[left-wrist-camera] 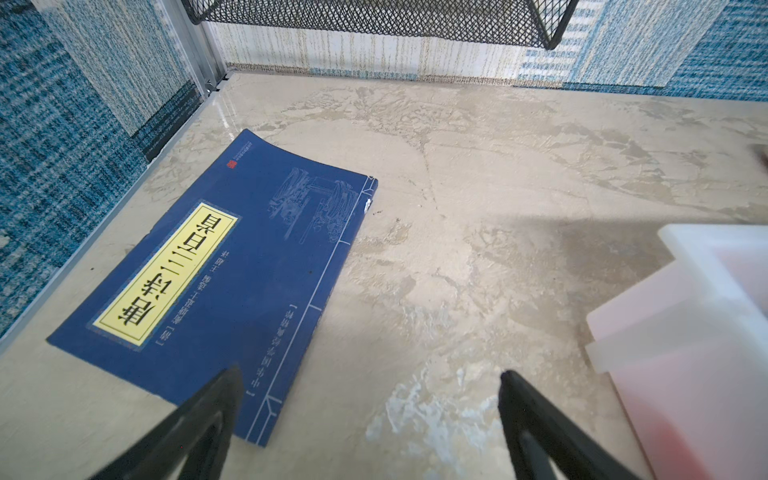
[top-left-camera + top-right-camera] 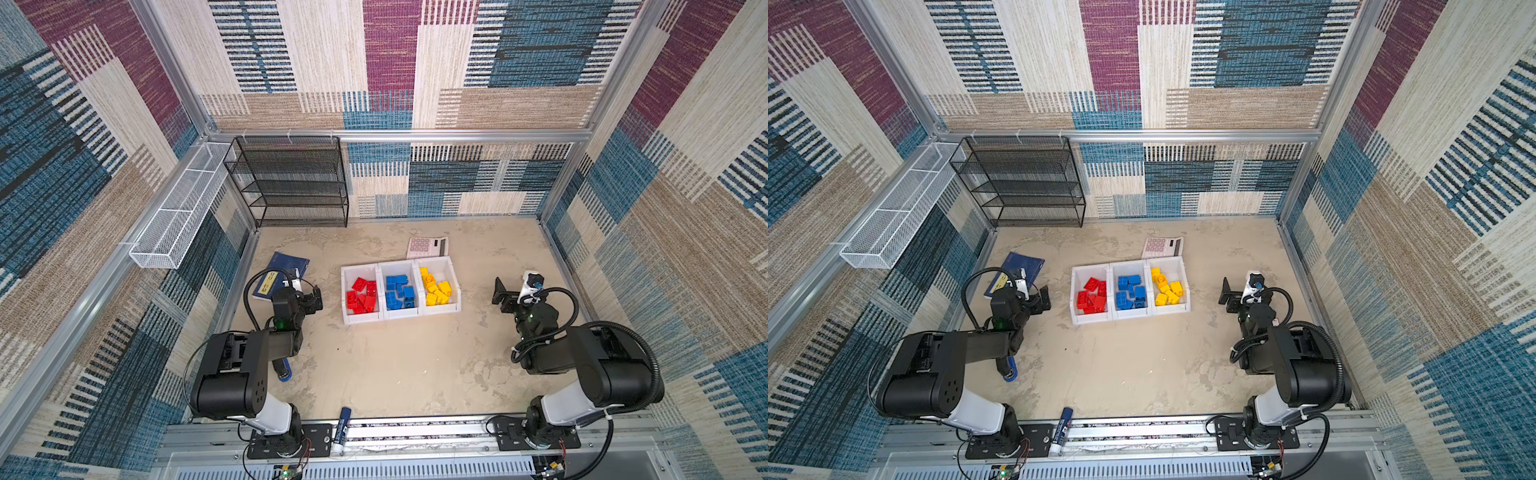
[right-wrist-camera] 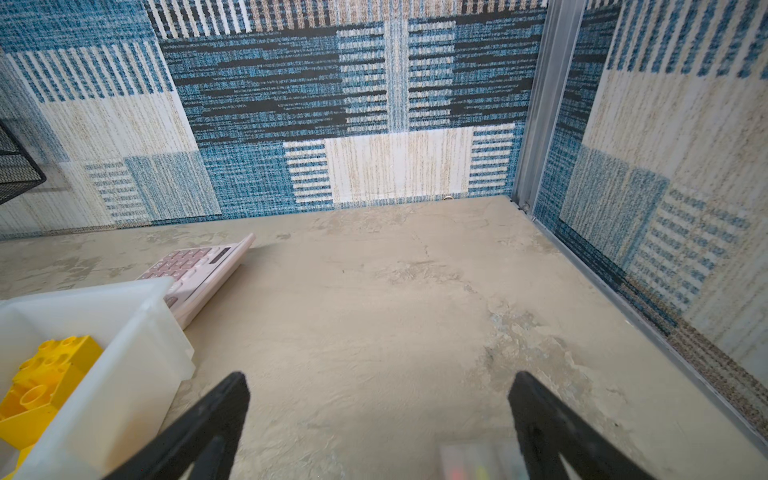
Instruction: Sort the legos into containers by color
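I see the legos lying sorted inside the containers: red, blue, yellow. My left tool and right tool flank the containers, both spread apart and empty. Sorting looks finished; next I'd only check for strays

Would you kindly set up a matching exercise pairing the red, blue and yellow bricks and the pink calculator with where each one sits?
Things:
1. red studded plastic bricks
2. blue studded plastic bricks
3. yellow studded plastic bricks
4. pink flat calculator

Places, as seen in both top views:
A. middle white plastic bin
B. on the beige table, behind the row of bins
C. white plastic bin at the right end
D. white plastic bin at the left end

Pairs: 1-D, 2-A, 3-C, 4-B.
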